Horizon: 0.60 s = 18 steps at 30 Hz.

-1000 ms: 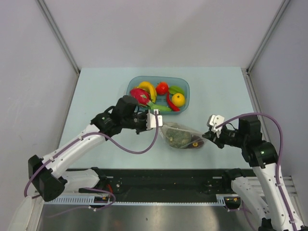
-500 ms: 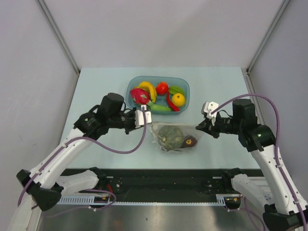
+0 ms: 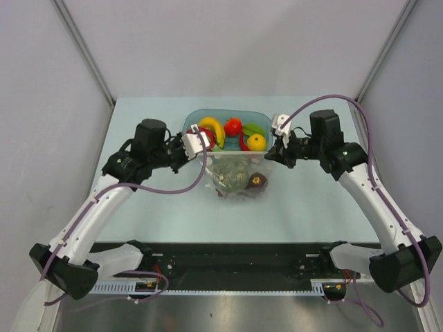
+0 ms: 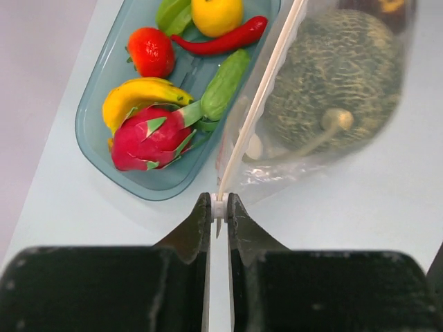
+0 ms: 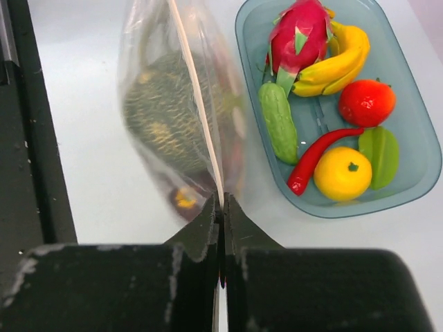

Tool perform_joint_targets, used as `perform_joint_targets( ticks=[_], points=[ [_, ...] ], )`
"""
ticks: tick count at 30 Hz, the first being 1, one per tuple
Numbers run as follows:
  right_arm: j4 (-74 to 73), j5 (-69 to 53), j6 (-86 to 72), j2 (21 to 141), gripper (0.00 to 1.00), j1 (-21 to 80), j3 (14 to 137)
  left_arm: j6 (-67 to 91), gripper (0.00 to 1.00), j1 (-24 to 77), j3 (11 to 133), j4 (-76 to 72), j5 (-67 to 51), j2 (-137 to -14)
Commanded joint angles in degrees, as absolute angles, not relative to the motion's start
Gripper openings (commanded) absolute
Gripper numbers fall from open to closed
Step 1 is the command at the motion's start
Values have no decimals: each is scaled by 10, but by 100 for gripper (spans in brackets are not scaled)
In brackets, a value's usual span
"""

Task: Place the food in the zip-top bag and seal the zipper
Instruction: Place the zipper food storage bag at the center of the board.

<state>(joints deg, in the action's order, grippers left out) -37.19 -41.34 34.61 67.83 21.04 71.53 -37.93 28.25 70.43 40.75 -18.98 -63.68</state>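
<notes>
Pale blue table (image 3: 297, 214), grey walls (image 3: 228, 48); blue bowl (image 5: 422, 176) behind the zip-top bag (image 3: 232, 176).

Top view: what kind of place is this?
Probably a lab robot test cell, not a kitchen: bare grey panel walls, a pale bench table, plastic toy fruit in a blue bowl.

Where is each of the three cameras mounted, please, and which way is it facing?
Top external: above and behind the arms, looking down on the table; both arms and their bases show.
Left wrist: on the left arm, looking along the left gripper, which pinches the zipper.
Right wrist: on the right arm, looking along the right gripper, pinching the zipper's other end.
Shared: both wrist views show the zip-top bag with the grey-green ball inside, beside the blue bowl.
</notes>
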Motion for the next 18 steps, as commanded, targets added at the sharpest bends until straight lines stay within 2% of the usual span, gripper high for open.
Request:
perform_joint_targets(
  ticks=[1,2,5,7,10,12,14,15,17,18],
  points=[
    [-397,-408,415,661,0,222,739,-410,0,268,723,424,-220,-623],
    [-416,-403,454,656,0,230,717,-424,0,268,708,451,-269,-612],
    [-453,-402,492,635,0,263,602,-496,3,284,614,478,-314,-595],
    [-451,-385,507,630,0,305,523,-530,6,300,535,476,-287,-599],
    [-444,-363,521,632,0,331,469,-558,11,318,468,473,-268,-623],
    [-449,-346,532,623,5,340,436,-564,17,334,448,480,-269,-631],
    [-469,-331,548,617,11,352,425,-563,21,349,446,490,-281,-628],
    [-473,-330,548,614,13,353,425,-556,26,352,446,490,-286,-623],
    [-482,-334,540,600,32,359,429,-540,38,358,448,490,-304,-618],
    [-485,-336,535,595,45,360,433,-533,54,359,454,493,-307,-615]
  ],
)
